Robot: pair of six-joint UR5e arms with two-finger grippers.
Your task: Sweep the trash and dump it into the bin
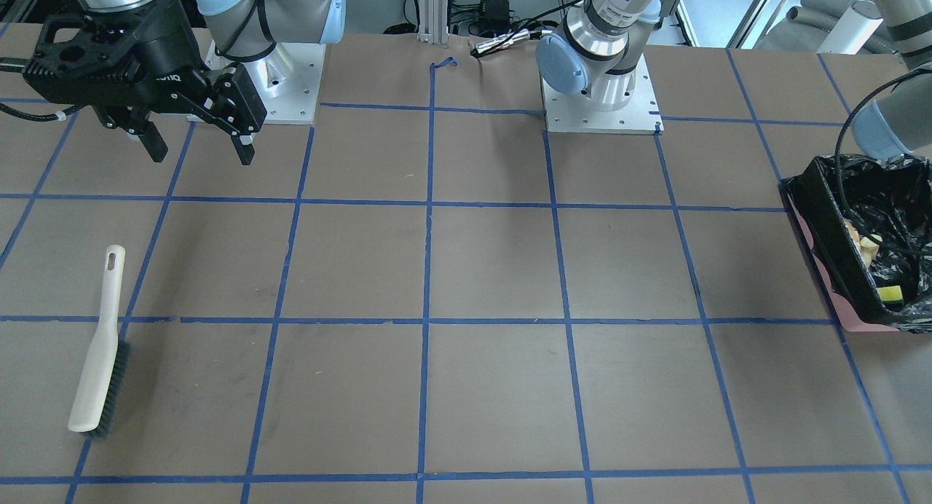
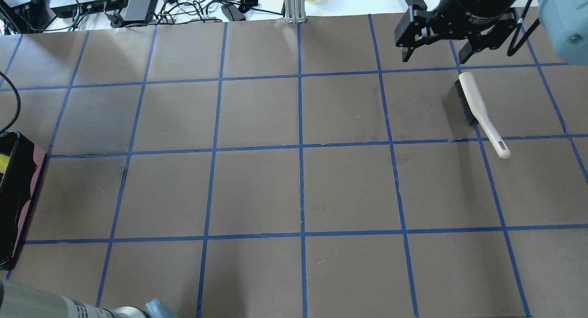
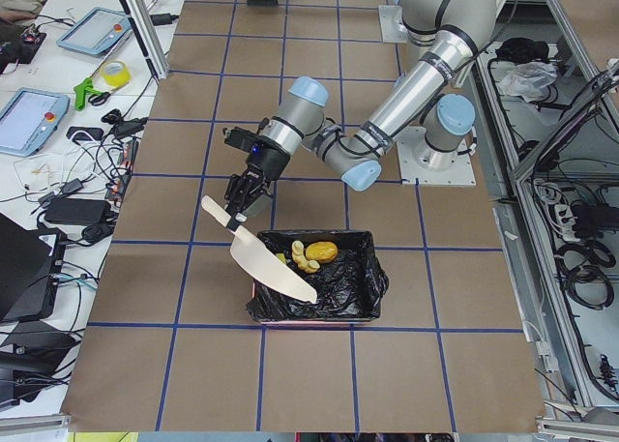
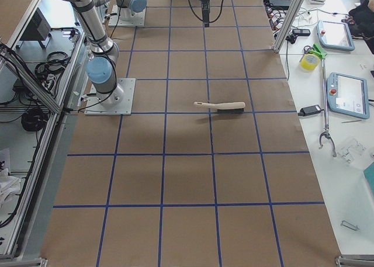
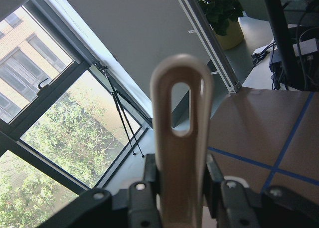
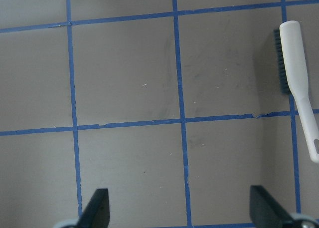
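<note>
The bin (image 3: 319, 303), pink with a black bag liner, stands at the table's end on my left, also seen in the front-facing view as the bin (image 1: 821, 216). The trash lies inside it: an orange-brown blob (image 3: 323, 251), a cream crescent (image 3: 303, 259) and a yellow-green wedge (image 1: 890, 294). My left gripper (image 3: 238, 214) is shut on the handle (image 5: 182, 148) of the beige dustpan (image 3: 273, 270), which tilts down over the bin's outer rim. My right gripper (image 1: 202, 154) hangs open and empty above the table, apart from the brush (image 1: 98, 362).
The beige brush (image 2: 477, 107) with dark bristles lies flat on the brown, blue-taped table, just in front of the right gripper (image 2: 434, 58). Cables and electronics (image 2: 115, 5) line the far edge. An aluminium post (image 2: 294, 5) stands at the middle of that edge.
</note>
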